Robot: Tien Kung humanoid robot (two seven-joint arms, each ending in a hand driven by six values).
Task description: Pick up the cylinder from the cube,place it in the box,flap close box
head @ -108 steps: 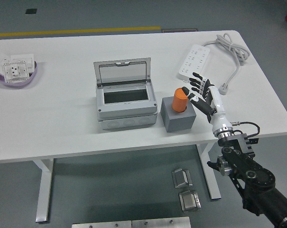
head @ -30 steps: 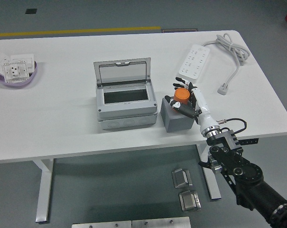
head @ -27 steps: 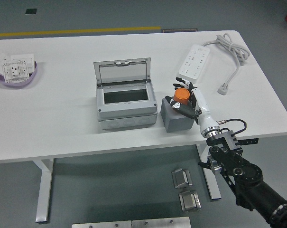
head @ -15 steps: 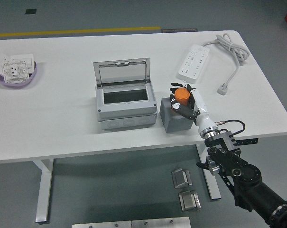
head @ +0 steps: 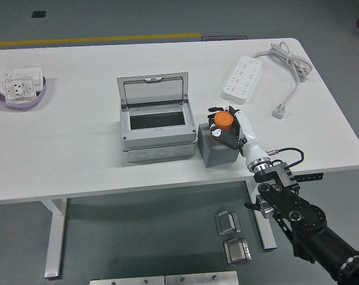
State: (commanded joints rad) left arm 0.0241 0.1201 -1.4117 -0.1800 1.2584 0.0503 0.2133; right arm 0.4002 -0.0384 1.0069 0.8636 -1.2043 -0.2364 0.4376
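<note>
An orange cylinder [head: 222, 121] is wrapped by the fingers of my right hand [head: 225, 124], which is shut on it over the middle of the grey cube [head: 218, 151]. Whether the cylinder touches the cube's top, I cannot tell. The grey box [head: 157, 127] stands just left of the cube with its clear lid [head: 153, 89] raised upright at the back and its inside dark and bare. My left arm is out of sight.
A white power strip [head: 241, 76] with its cord [head: 289, 62] lies at the back right. A purple bowl [head: 22, 95] holding white socket plates sits at the far left. The table's near edge runs close below the box and cube.
My right hand closed around the orange cylinder.
</note>
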